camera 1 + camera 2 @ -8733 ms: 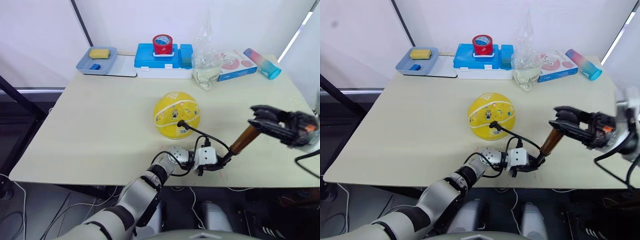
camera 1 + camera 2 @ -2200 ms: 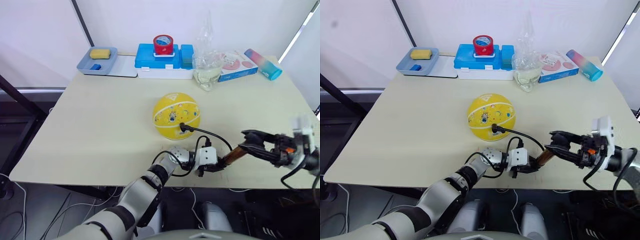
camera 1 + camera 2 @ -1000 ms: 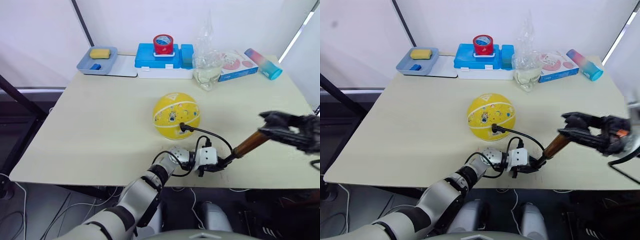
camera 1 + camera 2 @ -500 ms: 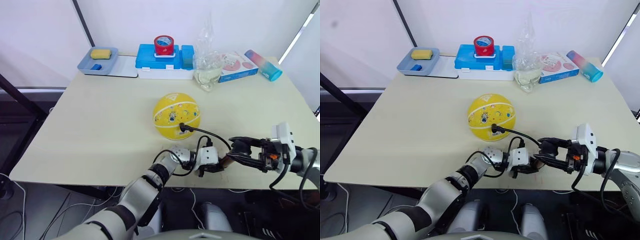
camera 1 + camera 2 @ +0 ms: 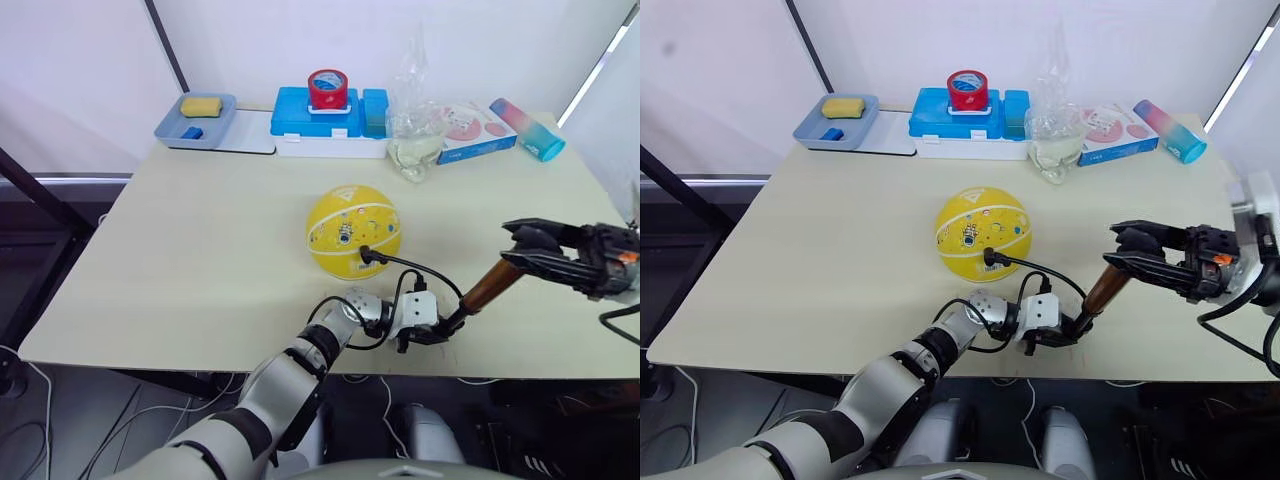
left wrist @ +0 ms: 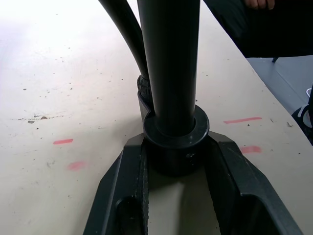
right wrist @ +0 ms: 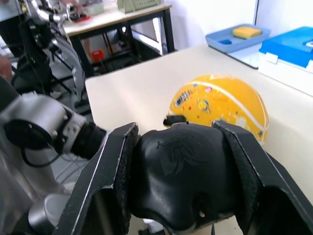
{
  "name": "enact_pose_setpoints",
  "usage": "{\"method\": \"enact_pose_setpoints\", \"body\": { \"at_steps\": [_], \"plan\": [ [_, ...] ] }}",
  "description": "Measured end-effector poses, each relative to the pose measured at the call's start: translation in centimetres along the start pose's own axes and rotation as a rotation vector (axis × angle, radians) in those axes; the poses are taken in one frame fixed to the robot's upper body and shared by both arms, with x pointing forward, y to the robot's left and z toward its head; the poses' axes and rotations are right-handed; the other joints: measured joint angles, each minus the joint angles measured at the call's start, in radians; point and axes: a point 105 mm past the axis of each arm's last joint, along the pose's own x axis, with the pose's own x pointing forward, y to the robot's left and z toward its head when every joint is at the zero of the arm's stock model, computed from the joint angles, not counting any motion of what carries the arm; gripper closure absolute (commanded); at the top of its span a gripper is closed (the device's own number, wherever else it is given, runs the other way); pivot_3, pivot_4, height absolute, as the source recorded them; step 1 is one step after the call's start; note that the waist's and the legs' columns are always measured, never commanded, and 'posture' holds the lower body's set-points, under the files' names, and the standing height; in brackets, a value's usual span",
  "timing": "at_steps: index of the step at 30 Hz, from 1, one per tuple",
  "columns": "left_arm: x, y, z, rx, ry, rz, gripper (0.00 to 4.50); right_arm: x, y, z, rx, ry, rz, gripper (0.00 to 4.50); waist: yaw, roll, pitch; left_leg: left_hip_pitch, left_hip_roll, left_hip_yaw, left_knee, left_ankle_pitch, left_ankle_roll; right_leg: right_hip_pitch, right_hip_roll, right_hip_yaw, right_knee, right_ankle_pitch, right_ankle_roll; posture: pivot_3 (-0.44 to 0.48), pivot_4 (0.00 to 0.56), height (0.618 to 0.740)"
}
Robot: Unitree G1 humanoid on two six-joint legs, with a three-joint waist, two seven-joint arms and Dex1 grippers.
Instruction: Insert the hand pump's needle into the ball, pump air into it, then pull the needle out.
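Yellow ball (image 5: 352, 231) holds the needle (image 5: 364, 252); left fingers (image 6: 122, 191) clamp the hand pump (image 5: 478, 294) base, right fingers (image 7: 110, 171) its handle

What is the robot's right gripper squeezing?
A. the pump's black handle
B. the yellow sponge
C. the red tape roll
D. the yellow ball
A. The right gripper is closed around the black handle at the top of the hand pump, while the left gripper clamps the pump's base on the table.
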Motion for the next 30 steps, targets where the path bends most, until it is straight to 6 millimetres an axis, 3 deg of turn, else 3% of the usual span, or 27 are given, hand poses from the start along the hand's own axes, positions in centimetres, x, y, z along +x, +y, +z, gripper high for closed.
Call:
{"method": "enact_pose_setpoints", "body": {
  "at_steps": [3,6,19,25,30],
  "plan": [
    [0.0,-0.1,-0.2,-0.014,-0.006,0.005,3.37,-0.1,0.0,1.5,0.000,-0.035,-0.007,2.58,0.000,0.000,0.000,0.000,0.000,0.000,0.000,0.000,0.000,0.000,0.000,0.000,0.000,0.000,0.000,0.000,0.150,0.739],
    [0.0,-0.1,-0.1,-0.024,-0.014,0.014,3.37,0.4,0.1,0.9,-0.010,-0.021,-0.013,2.58,0.000,-0.001,-0.001,0.000,0.000,0.000,0.000,0.000,0.000,0.000,0.000,0.000,0.000,0.000,0.000,0.000,0.150,0.739],
    [0.0,-0.2,-0.3,-0.030,-0.010,0.016,3.37,2.3,-0.2,-10.0,0.011,0.118,-0.039,2.58,-0.001,-0.006,-0.006,0.002,0.001,-0.001,0.000,0.000,0.000,0.001,0.001,0.000,0.000,-0.002,0.003,0.000,0.150,0.739],
    [-0.1,-0.1,-0.3,-0.026,-0.010,0.018,3.37,1.9,-0.4,-9.8,0.001,0.071,-0.050,2.58,-0.001,-0.005,-0.007,0.002,0.001,0.000,0.000,0.000,0.000,0.001,0.001,0.000,0.000,-0.002,0.002,0.000,0.150,0.739],
    [-0.1,-0.1,-0.2,-0.018,-0.011,0.015,3.37,0.8,-0.7,-8.1,0.027,0.042,-0.063,2.58,0.000,-0.003,-0.006,0.001,0.000,0.000,0.000,0.000,0.000,0.000,0.001,0.000,0.000,0.000,0.000,0.000,0.150,0.739]
  ]
}}
